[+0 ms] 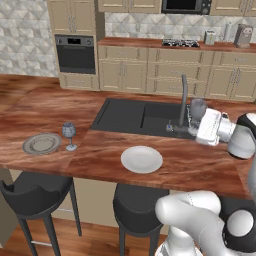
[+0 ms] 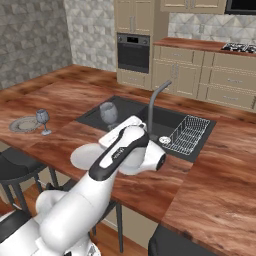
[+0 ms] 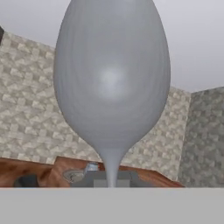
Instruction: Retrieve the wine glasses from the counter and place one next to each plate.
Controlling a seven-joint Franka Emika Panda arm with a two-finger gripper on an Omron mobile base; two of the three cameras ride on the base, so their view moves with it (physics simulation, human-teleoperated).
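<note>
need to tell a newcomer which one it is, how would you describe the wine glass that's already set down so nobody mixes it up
Start at the long wooden counter with the dark sink. Follow its near edge to the left end, where a grey ringed plate lies. The wine glass stands upright on its foot just right of that plate; the other glass is held by the gripper over the sink.

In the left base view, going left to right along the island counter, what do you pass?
Grey plate → standing wine glass → white plate → faucet → held wine glass in the gripper.
</note>
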